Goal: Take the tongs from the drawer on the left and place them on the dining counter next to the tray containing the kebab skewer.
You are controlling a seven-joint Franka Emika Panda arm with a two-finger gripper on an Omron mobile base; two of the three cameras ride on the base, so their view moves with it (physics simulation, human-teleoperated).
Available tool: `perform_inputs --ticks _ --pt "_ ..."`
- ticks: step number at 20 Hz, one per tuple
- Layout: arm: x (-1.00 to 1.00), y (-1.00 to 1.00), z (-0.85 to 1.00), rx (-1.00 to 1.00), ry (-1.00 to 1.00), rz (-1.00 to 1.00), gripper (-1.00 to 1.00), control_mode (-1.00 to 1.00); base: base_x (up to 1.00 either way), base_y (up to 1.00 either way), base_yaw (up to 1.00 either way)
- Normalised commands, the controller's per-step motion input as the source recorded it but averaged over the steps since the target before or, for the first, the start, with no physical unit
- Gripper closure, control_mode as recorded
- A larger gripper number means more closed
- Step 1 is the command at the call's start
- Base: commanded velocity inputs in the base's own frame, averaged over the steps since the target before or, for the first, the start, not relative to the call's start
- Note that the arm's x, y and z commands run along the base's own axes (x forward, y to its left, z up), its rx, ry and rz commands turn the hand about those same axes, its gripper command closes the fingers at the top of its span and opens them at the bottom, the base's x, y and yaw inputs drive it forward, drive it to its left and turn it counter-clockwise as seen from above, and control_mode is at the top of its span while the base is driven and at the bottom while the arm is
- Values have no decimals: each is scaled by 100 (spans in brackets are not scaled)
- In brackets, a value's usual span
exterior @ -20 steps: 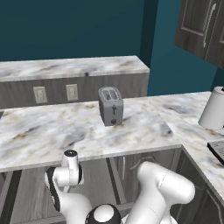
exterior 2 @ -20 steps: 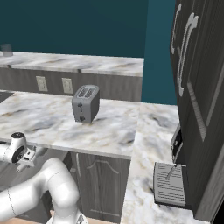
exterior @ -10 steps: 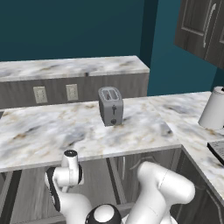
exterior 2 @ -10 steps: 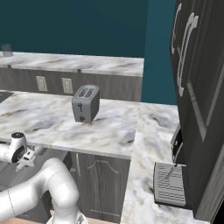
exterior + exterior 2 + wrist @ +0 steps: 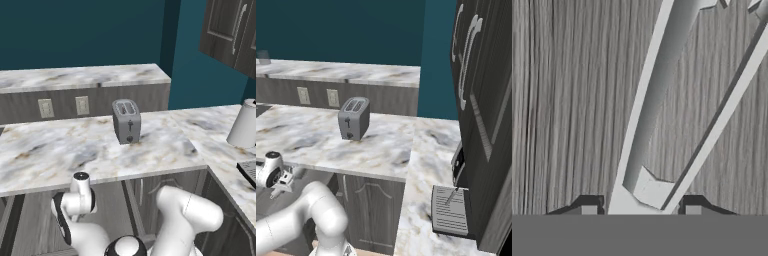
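In the hand view the light-grey metal tongs (image 5: 657, 100) lie on the grey wood-grain floor of the drawer (image 5: 562, 100). Their two arms spread apart toward the top of that view, and the joined end sits at the bottom. My gripper (image 5: 639, 209) is shut on that joined end, with a fingertip (image 5: 587, 207) pressed against each side. In the base views my arm (image 5: 75, 200) reaches low under the front edge of the near marble counter (image 5: 50, 150). The dining counter (image 5: 80, 77) runs along the back. The tray and kebab skewer are out of view.
A grey toaster (image 5: 126, 121) stands on the near counter, which turns a corner on the right. A white appliance stands on that right leg. Tall dark cabinets (image 5: 486, 100) rise at the right, above a grey ridged rack (image 5: 448, 210).
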Motion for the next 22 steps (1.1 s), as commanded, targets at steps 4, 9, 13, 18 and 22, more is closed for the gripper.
perform_inputs --ticks 4,9,13,18,22 --pt "-27 -1 58 0 0 5 100 -100 0 0 0" --pt "-46 -4 53 0 0 6 100 -100 0 0 0" --pt "-47 -6 25 0 0 4 100 -100 0 0 0" --pt "-39 -11 1 0 0 0 100 -100 0 0 0" --pt "-50 -7 19 0 0 0 100 -100 0 0 0"
